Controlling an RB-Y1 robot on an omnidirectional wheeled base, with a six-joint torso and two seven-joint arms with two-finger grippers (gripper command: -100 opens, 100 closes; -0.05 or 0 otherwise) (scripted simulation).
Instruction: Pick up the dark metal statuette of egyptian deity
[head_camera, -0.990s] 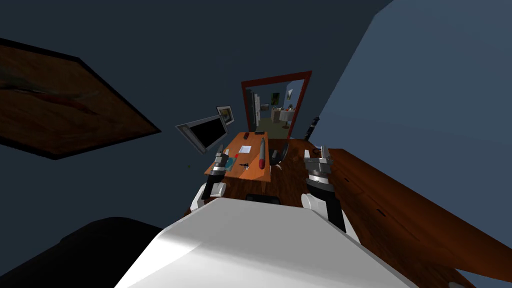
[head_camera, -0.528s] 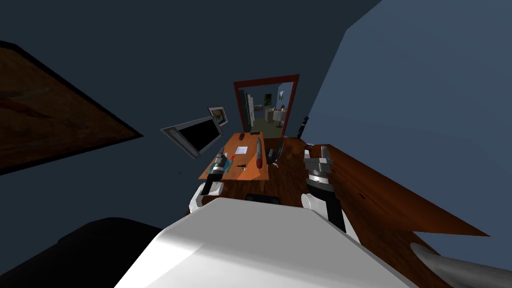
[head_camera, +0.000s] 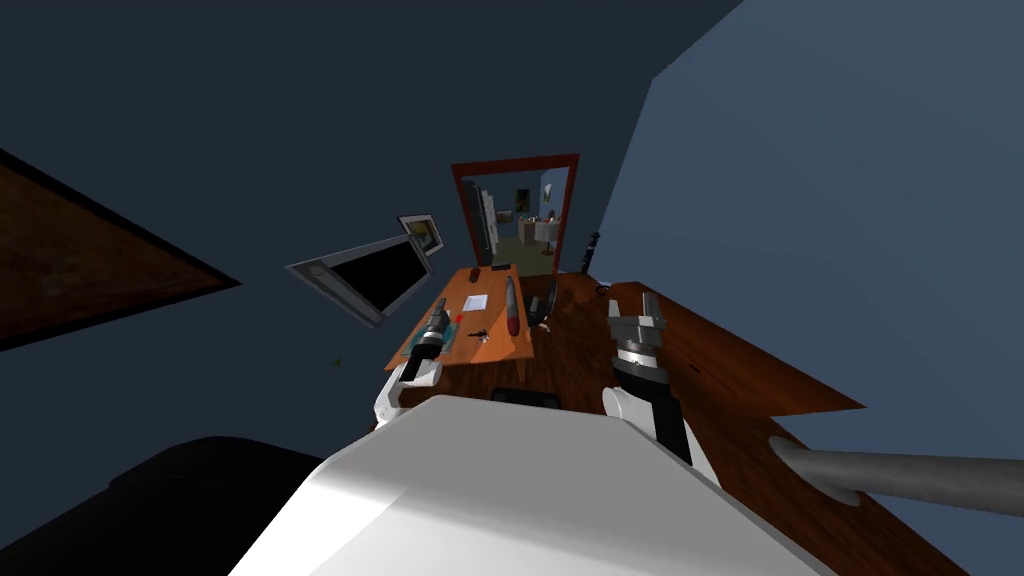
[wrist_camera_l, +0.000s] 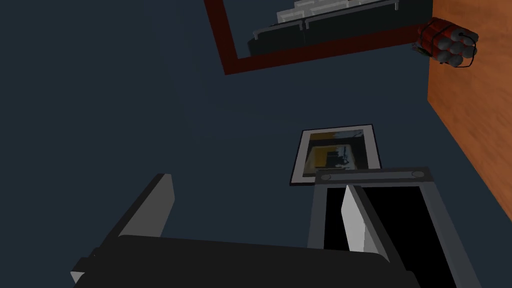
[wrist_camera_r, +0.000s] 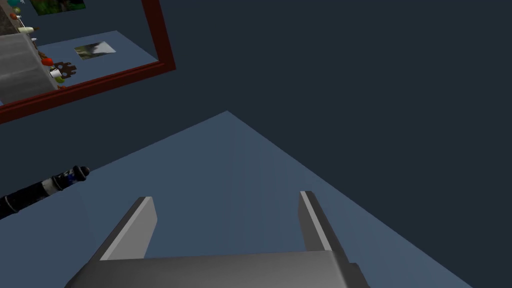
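A small dark object (head_camera: 481, 333) lies on the orange table (head_camera: 500, 345) ahead of me; I cannot make out its shape. My left gripper (head_camera: 437, 322) hovers over the table's left edge, a little left of that object. In the left wrist view, my left gripper (wrist_camera_l: 256, 181) stands open with nothing between the fingers. My right gripper (head_camera: 637, 305) is raised over the dark brown wooden surface (head_camera: 740, 370) to the right. My right gripper (wrist_camera_r: 226, 195) is open and empty too. A dark rod with blue and white bands (wrist_camera_r: 40, 190) stands against the blue wall.
On the table lie a long red and grey cylinder (head_camera: 513, 308), a white sheet (head_camera: 475, 302) and a bundle of red sticks (wrist_camera_l: 447, 42). A black chair (head_camera: 545, 300) stands beside it. A red-framed doorway (head_camera: 515, 215) is beyond. A grey pole (head_camera: 900, 480) juts in at lower right.
I have turned to the right, so the table and doorway have slid left in my view. The grey pole has come in at lower right. Both grippers stay open.
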